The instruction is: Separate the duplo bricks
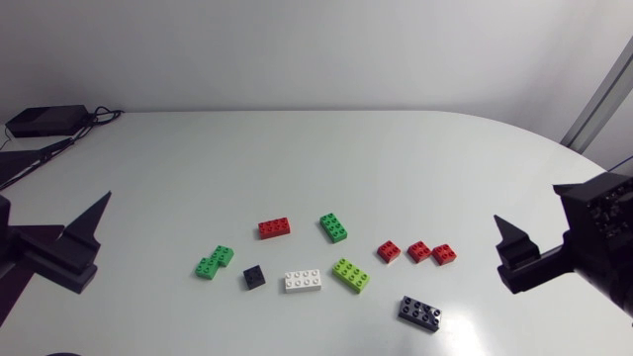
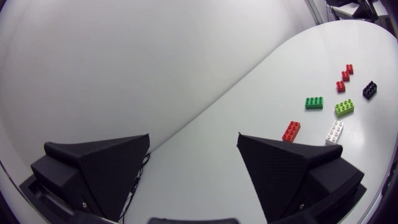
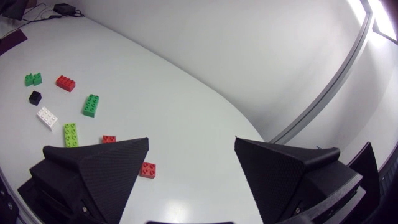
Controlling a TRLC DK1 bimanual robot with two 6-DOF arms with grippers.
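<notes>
Several duplo bricks lie scattered on the white table [image 1: 326, 158]. From left to right there is a stepped green pair [image 1: 214, 262] that looks joined, a small black brick [image 1: 255, 277], a red brick [image 1: 274, 227], a white brick [image 1: 304, 281], a green brick [image 1: 333, 227] and a lime brick [image 1: 350, 275]. Further right are three small red bricks [image 1: 418, 250] and a black brick [image 1: 419, 313]. My left gripper [image 2: 193, 155] is open and empty at the table's left side, far from the bricks. My right gripper [image 3: 191, 158] is open and empty at the right, with a small red brick [image 3: 148, 169] just ahead of one finger.
A black box [image 1: 45, 121] with cables sits at the table's back left corner. The table's rounded edge curves close by on the right.
</notes>
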